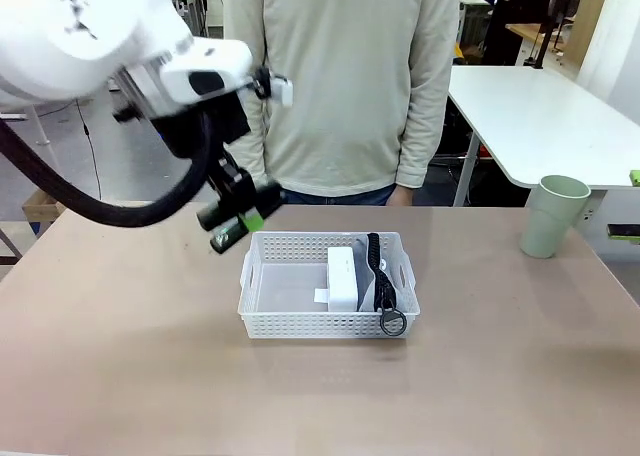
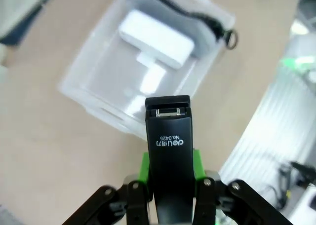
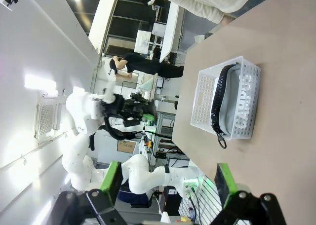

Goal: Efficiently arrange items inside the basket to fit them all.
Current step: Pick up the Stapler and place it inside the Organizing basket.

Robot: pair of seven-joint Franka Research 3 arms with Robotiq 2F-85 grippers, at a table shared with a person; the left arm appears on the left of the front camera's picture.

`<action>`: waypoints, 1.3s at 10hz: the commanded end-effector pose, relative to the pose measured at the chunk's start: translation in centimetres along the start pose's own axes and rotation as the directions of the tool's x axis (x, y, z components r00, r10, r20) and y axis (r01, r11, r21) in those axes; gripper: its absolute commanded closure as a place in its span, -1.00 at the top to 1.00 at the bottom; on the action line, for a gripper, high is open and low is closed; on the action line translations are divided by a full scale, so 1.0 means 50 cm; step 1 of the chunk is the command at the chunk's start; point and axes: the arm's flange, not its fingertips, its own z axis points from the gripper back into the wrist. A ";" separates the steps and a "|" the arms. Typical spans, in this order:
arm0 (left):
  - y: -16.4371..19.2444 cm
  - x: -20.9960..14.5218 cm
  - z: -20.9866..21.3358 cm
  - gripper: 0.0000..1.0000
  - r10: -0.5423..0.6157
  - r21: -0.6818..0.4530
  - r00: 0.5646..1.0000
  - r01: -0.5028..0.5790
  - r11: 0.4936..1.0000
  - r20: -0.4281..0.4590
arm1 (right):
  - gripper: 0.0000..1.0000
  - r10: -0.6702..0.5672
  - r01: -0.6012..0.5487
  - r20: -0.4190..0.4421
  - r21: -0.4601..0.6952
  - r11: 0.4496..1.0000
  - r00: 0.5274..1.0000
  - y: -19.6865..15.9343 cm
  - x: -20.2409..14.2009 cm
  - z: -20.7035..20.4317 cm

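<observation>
- Two items already lie in the basket [image 1: 262, 311], which sits mid-desk: the white box [image 1: 343, 274] stands on edge near its middle, and the grey pouch [image 3: 237, 106] is pressed against the box's right side, filling the basket's right end, with its black zipper strap draped over the front rim.
- The basket's left half is bare, which looks like the natural slot for what is left.
- The small black stapler [image 2: 169, 151] is clamped between the green pads of the left gripper [image 1: 238, 224], in the air just beyond the basket's far left corner and above rim height.
- I'd judge the step in hand to be carrying the stapler in. The next move calls for bringing it over the free left half, lowering it clear of the rim and laying it flat, snug to a wall, so room remains.
- The pale green cup [image 1: 552, 216] stands well to the right of the basket on the desk [image 1: 120, 356], not yet packed.
- The right gripper [image 3: 168, 185] hangs with jaws apart and nothing in them, far from the basket.
- A person [image 1: 340, 86] stands just beyond the basket's far side. Nothing blocks the way in.
</observation>
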 end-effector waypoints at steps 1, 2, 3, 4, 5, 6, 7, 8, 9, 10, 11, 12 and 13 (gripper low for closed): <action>-0.018 0.000 0.050 -0.26 -0.003 0.048 0.997 -0.001 0.999 0.077 | 1.00 0.013 -0.013 0.008 0.018 1.000 1.000 0.004 0.004 0.000; -0.018 0.000 0.050 -0.26 -0.003 0.048 0.997 -0.001 0.999 0.077 | 1.00 0.013 -0.013 0.008 0.018 1.000 1.000 0.004 0.004 0.000; -0.018 0.000 0.050 -0.26 -0.003 0.048 0.997 -0.001 0.999 0.077 | 1.00 0.013 -0.013 0.008 0.018 1.000 1.000 0.004 0.004 0.000; -0.018 0.000 0.050 -0.26 -0.003 0.048 0.997 -0.001 0.999 0.077 | 1.00 0.013 -0.013 0.008 0.018 1.000 1.000 0.004 0.004 0.000; -0.018 0.000 0.050 -0.26 -0.003 0.048 0.997 -0.001 0.999 0.077 | 1.00 0.013 -0.013 0.008 0.018 1.000 1.000 0.004 0.004 0.000; -0.016 0.005 0.051 -0.26 -0.013 0.041 0.998 0.010 0.999 0.058 | 1.00 0.013 -0.013 0.008 0.018 1.000 1.000 0.004 0.004 0.000; -0.004 0.038 -0.012 -0.26 0.013 0.023 0.999 -0.014 1.000 0.045 | 1.00 0.013 -0.013 0.008 0.018 1.000 1.000 0.004 0.004 0.000; 0.007 0.065 -0.086 -0.26 0.031 -0.035 0.999 -0.030 0.999 0.021 | 1.00 0.013 -0.013 0.008 0.018 1.000 1.000 0.004 0.004 0.000; 0.014 0.080 -0.132 -0.26 0.052 -0.046 0.999 -0.053 0.998 -0.005 | 1.00 0.013 -0.013 0.008 0.018 1.000 1.000 0.004 0.004 0.000; 0.006 0.092 -0.170 -0.26 0.062 -0.032 0.997 -0.064 0.997 -0.046 | 1.00 0.013 -0.013 0.008 0.018 1.000 1.000 0.004 0.004 0.000; 0.000 0.102 -0.205 -0.26 0.048 -0.041 0.996 -0.051 0.998 -0.079 | 1.00 0.013 -0.013 0.008 0.018 1.000 1.000 0.004 0.004 0.000; 0.004 0.106 -0.241 -0.26 0.041 -0.036 0.994 -0.044 0.998 -0.099 | 1.00 0.013 -0.013 0.008 0.018 1.000 1.000 0.004 0.004 0.000; 0.014 0.110 -0.268 -0.26 0.077 0.000 0.992 -0.077 0.997 -0.105 | 1.00 0.013 -0.013 0.008 0.018 1.000 1.000 0.004 0.004 0.000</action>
